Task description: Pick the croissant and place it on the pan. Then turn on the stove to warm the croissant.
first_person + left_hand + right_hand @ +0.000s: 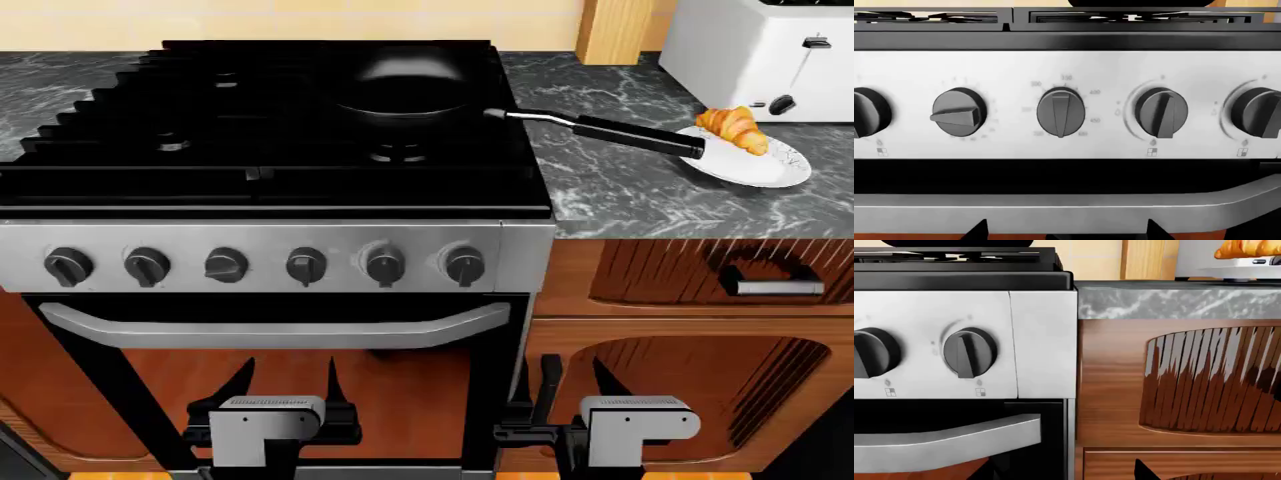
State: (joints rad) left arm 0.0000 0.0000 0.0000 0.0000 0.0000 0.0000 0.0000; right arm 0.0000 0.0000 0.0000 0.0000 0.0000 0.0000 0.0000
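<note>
The croissant (pixel 733 128) lies on the white plate (pixel 781 168) on the counter, beside the toaster (pixel 761 45) — well apart from both my pincers, up and to my right. My left gripper (pixel 284 395) and right gripper (pixel 571 392) hang low before the stove (pixel 267 240), apparently spread and pinching nothing, though their tips read dimly. The pan (pixel 404 95) sits on the rear-right burner — its handle reaches to the plate.

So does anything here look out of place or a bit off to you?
One small thing: on the stove, the third knob from the left points sideways while the other five point straight down. Also, the pan's handle sticks out over the counter to the rim of the plate holding the croissant. Nothing is spilled or broken.
</note>
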